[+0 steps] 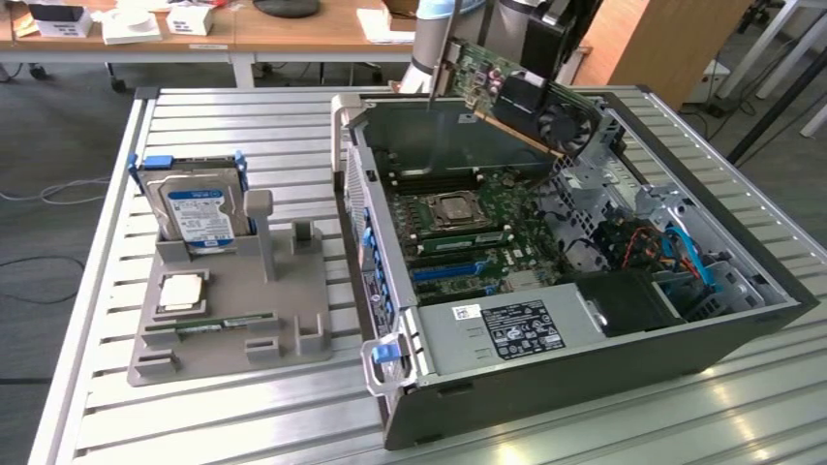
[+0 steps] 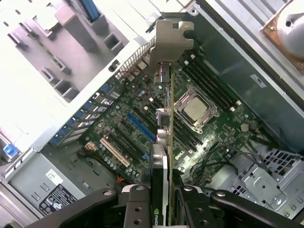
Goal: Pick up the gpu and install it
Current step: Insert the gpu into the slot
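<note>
**Claw clamped on the graphics card, held over the open computer case.**
1 claw grips 1 graphics card by its edge, jaws closed against both faces. In the exterior view, 1 arm reaches down from above the far rim of 1 case, with the card tilted and hanging clear of the motherboard, its metal bracket at the end farthest from the claw. At the exterior view's left, 1 grey holder on the table carries 1 hard drive, 1 processor chip and 1 memory stick.
</note>
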Tool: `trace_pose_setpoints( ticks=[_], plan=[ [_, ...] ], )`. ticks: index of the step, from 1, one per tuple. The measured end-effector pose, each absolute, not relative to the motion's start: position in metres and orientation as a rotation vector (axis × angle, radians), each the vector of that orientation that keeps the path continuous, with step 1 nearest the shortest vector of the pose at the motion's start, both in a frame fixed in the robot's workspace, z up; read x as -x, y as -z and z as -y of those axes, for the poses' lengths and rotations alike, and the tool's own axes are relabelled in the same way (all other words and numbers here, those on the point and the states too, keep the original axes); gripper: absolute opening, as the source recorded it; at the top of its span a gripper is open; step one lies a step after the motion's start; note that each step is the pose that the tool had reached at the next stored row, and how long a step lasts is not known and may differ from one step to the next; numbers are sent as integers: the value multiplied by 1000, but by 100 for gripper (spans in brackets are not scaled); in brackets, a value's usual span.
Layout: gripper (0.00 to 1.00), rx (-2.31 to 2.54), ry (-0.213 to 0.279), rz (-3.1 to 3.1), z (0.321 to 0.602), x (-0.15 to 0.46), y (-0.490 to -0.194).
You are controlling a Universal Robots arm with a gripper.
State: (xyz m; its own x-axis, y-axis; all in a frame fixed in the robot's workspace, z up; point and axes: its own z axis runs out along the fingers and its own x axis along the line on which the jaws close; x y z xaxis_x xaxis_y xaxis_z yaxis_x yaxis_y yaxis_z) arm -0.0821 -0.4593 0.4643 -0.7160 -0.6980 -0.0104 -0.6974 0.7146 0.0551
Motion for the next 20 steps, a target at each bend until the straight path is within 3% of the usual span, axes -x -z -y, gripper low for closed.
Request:
trace_pose_setpoints(
  ticks=[20],
  plan=[
    [27,-1679,81,2629,459,82,-463]
  ],
)
